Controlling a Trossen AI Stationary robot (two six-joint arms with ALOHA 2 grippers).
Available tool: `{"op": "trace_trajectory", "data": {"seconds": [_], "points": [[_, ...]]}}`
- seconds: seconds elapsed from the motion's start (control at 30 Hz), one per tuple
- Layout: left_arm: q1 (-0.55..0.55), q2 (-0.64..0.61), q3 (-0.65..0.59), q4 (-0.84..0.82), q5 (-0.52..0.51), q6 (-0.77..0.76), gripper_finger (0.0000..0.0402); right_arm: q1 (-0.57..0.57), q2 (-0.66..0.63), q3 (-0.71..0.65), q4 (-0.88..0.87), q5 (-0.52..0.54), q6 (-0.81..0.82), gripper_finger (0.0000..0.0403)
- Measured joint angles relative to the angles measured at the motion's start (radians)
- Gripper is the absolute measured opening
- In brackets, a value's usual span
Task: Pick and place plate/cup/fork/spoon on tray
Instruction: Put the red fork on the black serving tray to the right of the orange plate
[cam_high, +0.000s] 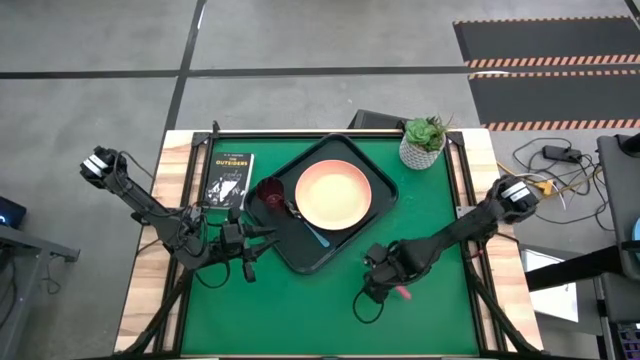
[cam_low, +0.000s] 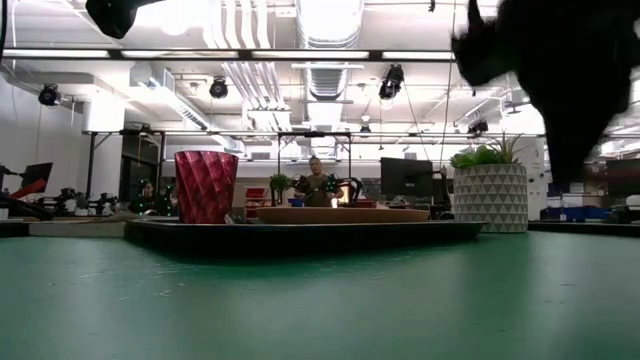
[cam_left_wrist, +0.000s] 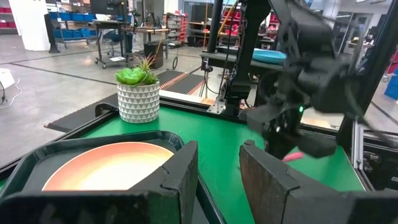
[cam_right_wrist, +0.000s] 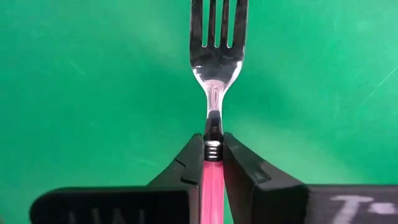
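Fork — pink handle pinched in right gripper, over green mat just off tray near corner.
Left gripper — fingers apart, narrow gap, empty, by tray's left edge.
Plate, cup, spoon — on tray.
Risk: grip sits at handle's neck end, slim & smooth — fork may pivot or slip in transit; tines could catch rim or knock the spoon.

The plate, cup and spoon sit in the tray; the fork is right of the tray.
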Motion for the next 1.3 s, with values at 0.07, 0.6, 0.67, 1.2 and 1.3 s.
{"op": "trace_trajectory", "data": {"seconds": [0.07, 0.6, 0.67, 1.2, 1.3], "points": [[0.0, 0.0, 0.0, 0.0, 0.0, 0.0, 0.0099, -0.014, -0.019, 0.042, -0.03, 0.036, -0.039, 0.0027], [0.0, 0.0, 0.002, 0.003, 0.0, 0.001, 0.0099, -0.584, -0.037, 0.241, -0.067, 0.11, -0.818, 0.0028], [0.0, 0.0, 0.002, 0.003, 0.0, 0.001, 0.0099, -0.699, -0.029, 0.24, -0.04, 0.11, -0.911, 0.0028], [0.001, 0.0, 0.0, -0.001, -0.003, 0.002, 0.0099, -1.098, 0.18, 0.201, 0.063, -0.061, -1.174, 0.0028], [0.001, 0.0, 0.0, -0.001, -0.003, 0.002, 0.0099, -1.096, 0.185, 0.199, 0.065, -0.066, -1.187, 0.0028]]}}
